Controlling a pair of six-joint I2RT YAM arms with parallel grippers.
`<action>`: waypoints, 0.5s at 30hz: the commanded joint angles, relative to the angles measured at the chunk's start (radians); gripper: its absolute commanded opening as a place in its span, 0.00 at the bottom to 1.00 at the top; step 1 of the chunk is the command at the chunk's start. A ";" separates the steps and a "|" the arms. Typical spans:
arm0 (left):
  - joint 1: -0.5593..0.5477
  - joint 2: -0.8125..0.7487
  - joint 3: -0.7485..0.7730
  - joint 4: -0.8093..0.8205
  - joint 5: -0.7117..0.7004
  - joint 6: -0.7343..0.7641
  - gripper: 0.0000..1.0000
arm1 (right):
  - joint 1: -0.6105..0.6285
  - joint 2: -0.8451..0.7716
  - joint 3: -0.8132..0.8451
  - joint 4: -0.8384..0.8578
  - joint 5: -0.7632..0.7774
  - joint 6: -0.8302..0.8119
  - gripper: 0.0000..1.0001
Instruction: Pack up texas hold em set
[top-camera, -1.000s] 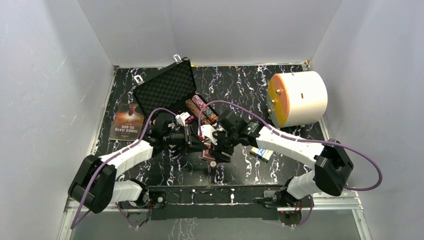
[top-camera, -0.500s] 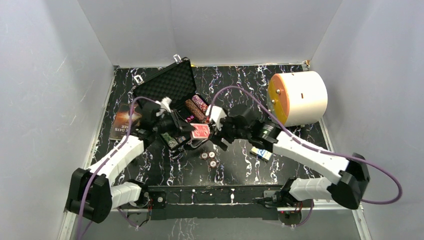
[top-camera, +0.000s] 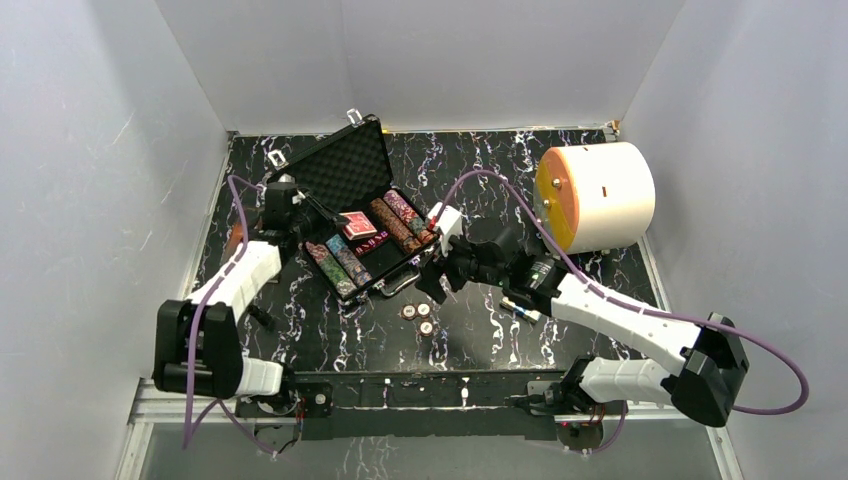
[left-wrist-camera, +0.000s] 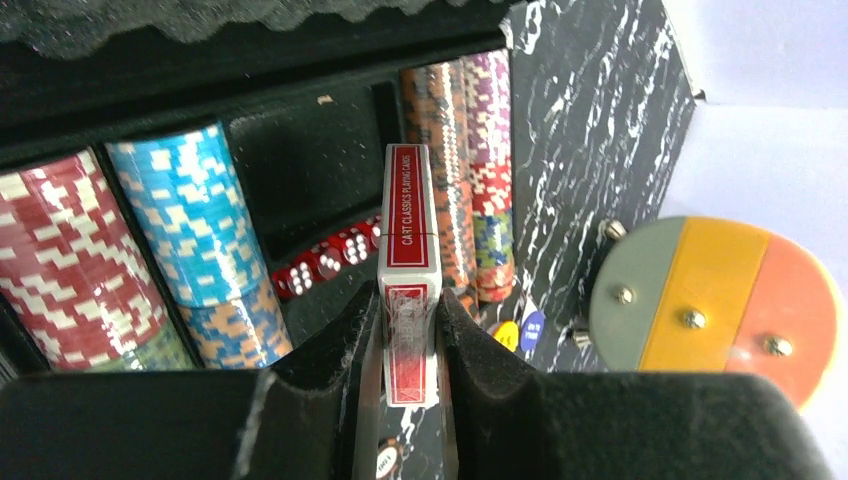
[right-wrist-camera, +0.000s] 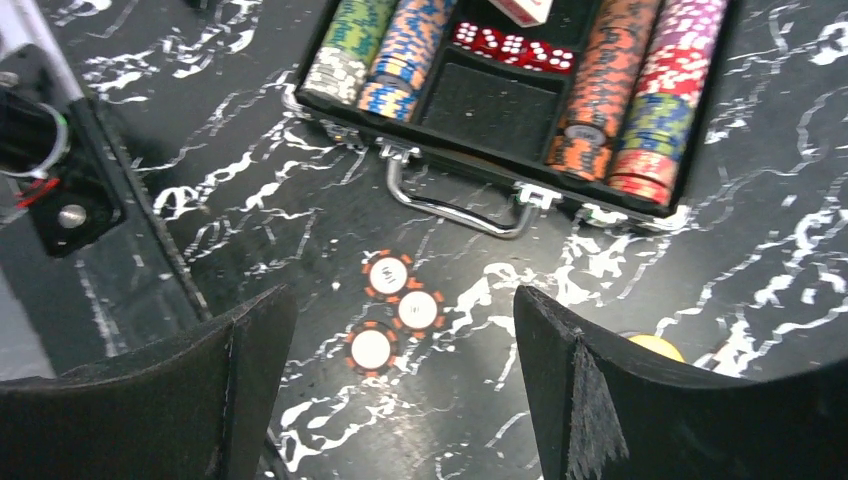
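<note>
The black case (top-camera: 335, 175) lies open, its tray holding rows of multicoloured chips (top-camera: 345, 262) and red dice (left-wrist-camera: 325, 262). My left gripper (left-wrist-camera: 410, 300) is shut on a red card deck (left-wrist-camera: 410, 215), held on edge over the tray's middle slot (top-camera: 358, 225). To the right of the case front, my right gripper (top-camera: 432, 275) hangs open and empty above the table (right-wrist-camera: 400, 300). Three loose orange-rimmed chips (right-wrist-camera: 395, 310) lie in front of the case's silver handle (right-wrist-camera: 455, 215). Round yellow and blue buttons (left-wrist-camera: 518, 332) lie beside the case. A blue card deck (top-camera: 522, 307) peeks out under the right arm.
A big white cylinder with an orange face (top-camera: 595, 197) stands at the back right. A dark booklet (top-camera: 234, 240) lies left of the case, mostly behind my left arm. White walls enclose the black marbled table (top-camera: 480, 330) on three sides.
The left gripper has carried the red deck back and left from the table's middle to over the case tray. The right gripper opened wider and rose.
</note>
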 joint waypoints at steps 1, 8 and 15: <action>0.003 0.026 0.012 0.106 -0.074 -0.039 0.00 | -0.001 -0.054 -0.021 0.101 -0.100 0.069 0.88; -0.002 0.028 -0.044 0.222 -0.169 -0.066 0.00 | -0.002 -0.084 -0.045 0.105 -0.100 0.045 0.89; -0.008 0.133 -0.028 0.239 -0.125 -0.097 0.00 | -0.002 -0.084 -0.047 0.085 -0.085 0.033 0.89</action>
